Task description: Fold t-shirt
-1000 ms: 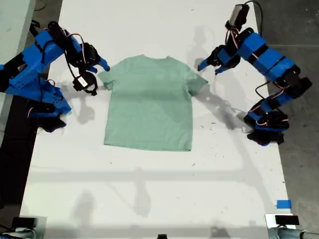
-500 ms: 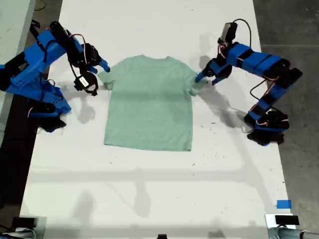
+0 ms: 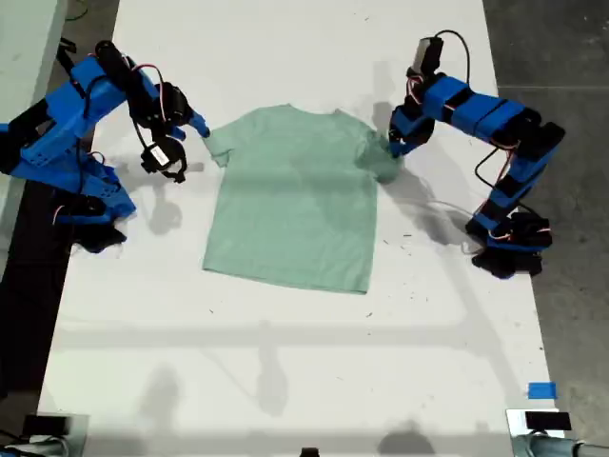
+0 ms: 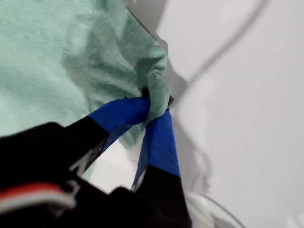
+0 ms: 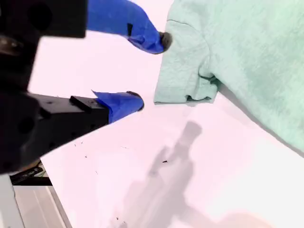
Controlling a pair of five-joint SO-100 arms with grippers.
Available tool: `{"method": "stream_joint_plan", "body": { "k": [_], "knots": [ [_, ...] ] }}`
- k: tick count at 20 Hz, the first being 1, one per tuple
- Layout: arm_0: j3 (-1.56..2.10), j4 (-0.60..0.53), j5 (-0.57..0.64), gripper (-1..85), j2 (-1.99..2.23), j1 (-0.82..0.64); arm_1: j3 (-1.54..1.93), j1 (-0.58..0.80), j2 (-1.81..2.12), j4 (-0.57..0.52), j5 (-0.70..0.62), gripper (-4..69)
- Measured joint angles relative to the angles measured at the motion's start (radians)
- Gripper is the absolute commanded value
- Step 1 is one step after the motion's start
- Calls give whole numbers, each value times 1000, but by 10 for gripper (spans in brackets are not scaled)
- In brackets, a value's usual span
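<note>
The t-shirt (image 3: pixel 290 205) has slid a little toward the exterior view's right since half a second ago, and its sleeve on that side is now bunched into a lump instead of lying flat. My first gripper (image 3: pixel 392 145) has come in over that sleeve from the exterior view's right. My second gripper (image 3: pixel 198 129), at the exterior view's left, has hardly moved.

The first wrist view settles what the overhead cannot: the blue jaws of my first gripper (image 4: pixel 154 107) are pressed together on a fold of the sleeve, the cloth (image 4: pixel 71 52) gathered and creased around their tips. The second wrist view shows my second gripper (image 5: pixel 149 71) partly open, one fingertip (image 5: pixel 159 40) just at the sleeve's edge, the other out on bare table, nothing pinched between them; the sleeve hem (image 5: pixel 187 92) there is a bit rumpled.

The shirt lies in the upper middle of the exterior view on a white table (image 3: pixel 285 362), its body flat. A small blue tape patch (image 3: pixel 541 390) sits at the lower right, and grey floor (image 3: pixel 561 48) runs along the right edge.
</note>
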Motion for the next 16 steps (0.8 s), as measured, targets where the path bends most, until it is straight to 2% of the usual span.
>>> {"method": "stream_joint_plan", "body": {
  "k": [5,9,12,16],
  "knots": [
    [0,0,0,199,0,0,-167,-18,0,89,-21,-10],
    [0,0,0,199,0,0,-439,-144,-58,115,44,-10],
    [0,0,0,200,0,0,-663,-250,-202,107,117,-10],
    [0,0,0,200,0,0,-822,-344,-411,25,183,-10]
  ]
}}
